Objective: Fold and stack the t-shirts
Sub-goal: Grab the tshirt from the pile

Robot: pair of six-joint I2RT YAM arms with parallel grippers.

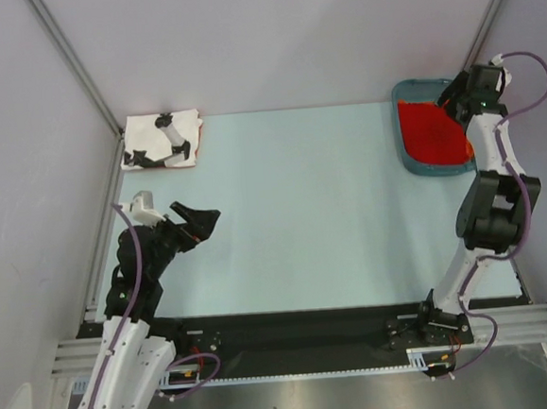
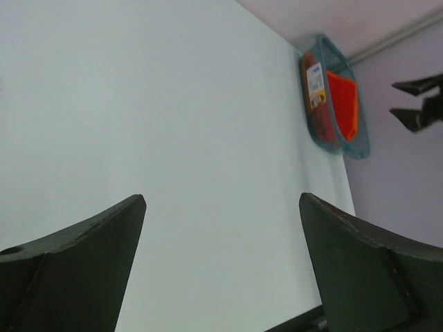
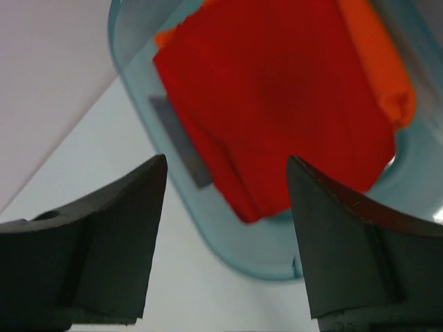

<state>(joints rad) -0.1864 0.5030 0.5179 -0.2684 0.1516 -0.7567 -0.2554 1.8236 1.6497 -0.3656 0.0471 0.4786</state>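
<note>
A white t-shirt with black printed shapes [image 1: 162, 140] lies folded at the table's far left corner, with a thin red edge showing along its right side. A red t-shirt [image 1: 431, 130] lies flat in the teal basket [image 1: 405, 99] at the far right. It also shows in the right wrist view [image 3: 277, 90] and the left wrist view [image 2: 342, 100]. My right gripper [image 1: 454, 95] hovers over the basket's far right side, open and empty [image 3: 226, 162]. My left gripper [image 1: 199, 220] is open and empty above the bare table at the left [image 2: 221, 200].
The basket's rim [image 3: 228, 242] lies directly below my right gripper. Metal frame posts and grey walls close in the table at the left, back and right. The pale table surface [image 1: 302, 202] stretches between the two arms.
</note>
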